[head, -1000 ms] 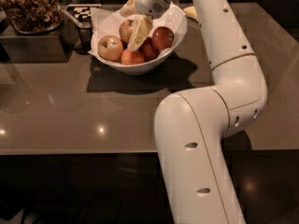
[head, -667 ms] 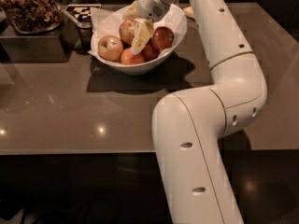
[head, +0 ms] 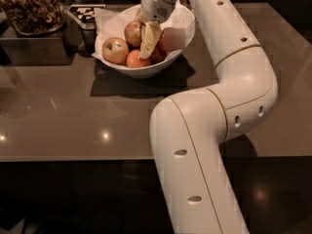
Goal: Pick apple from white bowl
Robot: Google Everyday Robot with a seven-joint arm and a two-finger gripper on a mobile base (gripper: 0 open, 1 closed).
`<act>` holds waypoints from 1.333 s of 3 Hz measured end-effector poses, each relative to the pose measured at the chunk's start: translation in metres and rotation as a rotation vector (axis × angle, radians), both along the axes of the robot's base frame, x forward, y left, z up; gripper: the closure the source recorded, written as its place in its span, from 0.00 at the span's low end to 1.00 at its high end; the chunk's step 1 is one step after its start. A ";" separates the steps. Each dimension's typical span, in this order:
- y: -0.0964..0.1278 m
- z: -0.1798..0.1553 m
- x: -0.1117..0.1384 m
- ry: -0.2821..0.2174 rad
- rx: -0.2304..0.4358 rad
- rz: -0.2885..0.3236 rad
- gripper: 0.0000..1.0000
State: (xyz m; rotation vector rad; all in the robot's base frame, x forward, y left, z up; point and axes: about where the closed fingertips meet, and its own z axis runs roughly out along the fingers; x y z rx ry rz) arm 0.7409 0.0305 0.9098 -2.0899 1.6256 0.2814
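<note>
The white bowl [head: 183,23] stands at the back of the dark table with a white paper lining and several apples in it. The dull red mottled apple [head: 132,32] lies at the back of the bowl. A paler yellow-green apple [head: 115,50] lies at the left, a red-orange one [head: 137,60] at the front, and a blurred reddish one [head: 173,39] at the right. My gripper [head: 148,42] reaches down into the bowl from above. It sits among the apples, right beside the mottled apple and just left of the blurred one.
A dark square container [head: 34,45] with a heap of brown dried stuff stands at the back left. A small checkered tag [head: 87,12] lies left of the bowl. My white arm [head: 229,87] arches over the right half of the table [head: 73,116].
The gripper has sunk a little deeper between the apples. The apple at the right of the bowl now looks blurred. The bowl has stayed in place.
</note>
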 end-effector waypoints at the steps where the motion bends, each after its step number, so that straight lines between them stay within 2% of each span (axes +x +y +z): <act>1: -0.010 0.011 -0.003 -0.016 -0.019 -0.010 0.55; 2: -0.023 0.029 -0.012 -0.025 0.000 -0.028 0.79; 3: -0.031 0.044 -0.022 -0.017 0.048 -0.037 0.99; 4: -0.039 0.055 -0.031 0.017 0.173 -0.048 1.00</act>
